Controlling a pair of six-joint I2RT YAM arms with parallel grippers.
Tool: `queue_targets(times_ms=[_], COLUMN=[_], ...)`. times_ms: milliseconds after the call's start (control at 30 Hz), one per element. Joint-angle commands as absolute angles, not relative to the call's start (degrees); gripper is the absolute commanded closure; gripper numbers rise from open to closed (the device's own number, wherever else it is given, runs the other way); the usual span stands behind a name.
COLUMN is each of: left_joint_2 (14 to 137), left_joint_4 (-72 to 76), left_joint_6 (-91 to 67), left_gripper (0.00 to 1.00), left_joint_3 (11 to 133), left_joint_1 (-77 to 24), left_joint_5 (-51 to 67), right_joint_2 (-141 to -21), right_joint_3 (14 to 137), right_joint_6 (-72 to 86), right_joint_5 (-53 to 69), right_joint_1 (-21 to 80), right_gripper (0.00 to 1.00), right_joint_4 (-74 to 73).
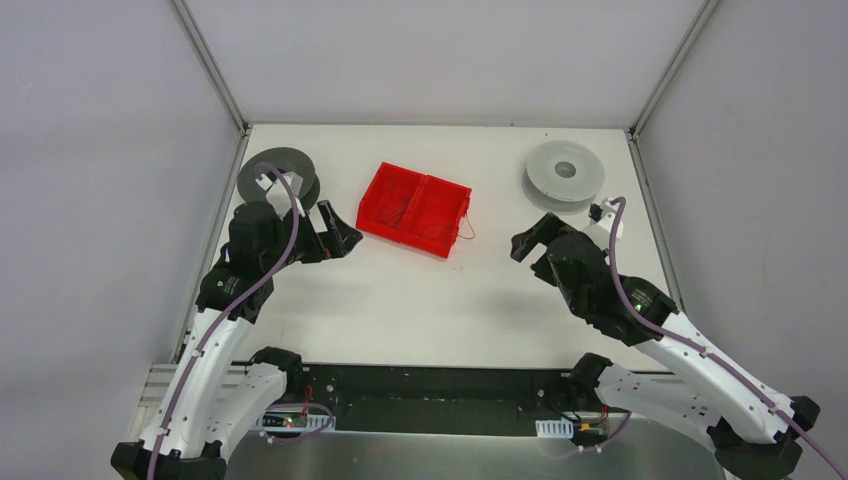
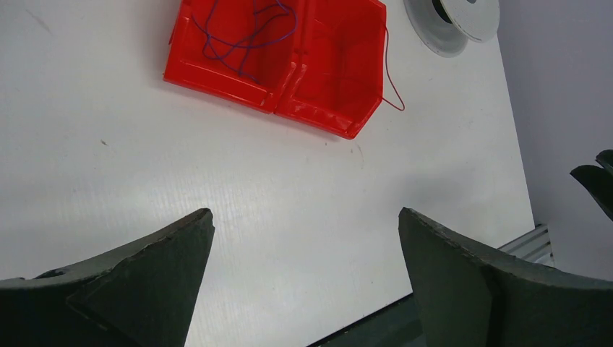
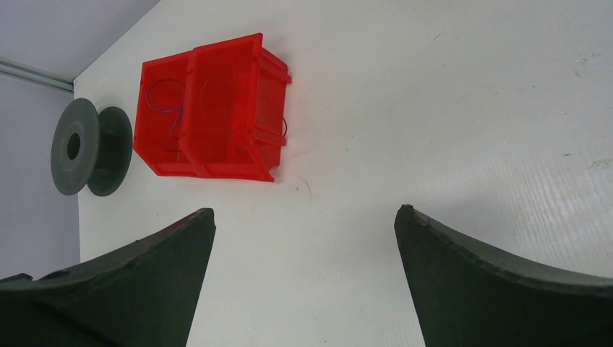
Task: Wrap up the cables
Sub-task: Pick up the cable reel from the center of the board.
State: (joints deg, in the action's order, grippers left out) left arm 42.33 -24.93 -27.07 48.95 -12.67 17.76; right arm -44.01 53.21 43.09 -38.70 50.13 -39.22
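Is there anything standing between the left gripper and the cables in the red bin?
Nothing stands on the table between the left gripper and the red bin. Only the bin's own walls enclose the cables; one red strand hangs outside over its edge.

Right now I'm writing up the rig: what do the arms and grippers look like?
Left arm and right arm: white lower links, black upper joints, a purple cord along each. The left gripper and right gripper each have two dark wedge-shaped fingers.

A lab test cell: white table (image 1: 420,290) inside plain grey walls (image 1: 100,150).
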Motion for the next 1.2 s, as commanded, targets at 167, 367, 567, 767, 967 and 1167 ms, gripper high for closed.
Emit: queue_targets(times_ms=[167, 367, 567, 767, 967, 1167], left_joint_2=[41.99, 42.21, 42.71, 44.18, 44.71, 45.07], left_joint_4=[-23.99, -23.99, -24.00, -24.00, -24.00, -24.02], left_joint_6=[-27.68, -27.75, -27.95, -28.36, -28.80, -28.83], left_gripper=[0.01, 0.02, 0.02, 0.02, 0.02, 0.02], left_joint_3=[49.46, 49.43, 49.09, 49.19, 49.28, 49.28], left_joint_1=[-12.41, -12.39, -12.40, -12.39, -12.39, -12.81], left_joint_5=[17.74, 18.71, 18.61, 20.85, 21.79, 22.22], right_joint_2=[-42.71, -42.92, -47.85, -53.19, -62.75, -76.77], right_joint_3=[53.13, 47.91, 45.96, 43.76, 42.36, 39.00], right_joint_6=[43.95, 32.34, 19.81, 23.21, 30.70, 40.60], right_joint_5=[-44.50, -47.18, -36.80, -15.24, -1.42, 13.08], right_joint_1=[50.26, 49.89, 36.92, 13.57, -2.35, -12.58], right_gripper=[0.01, 0.01, 0.04, 0.15, 0.27, 0.28], right_joint_4=[-33.82, -19.64, -7.01, -0.95, 8.51, 28.16])
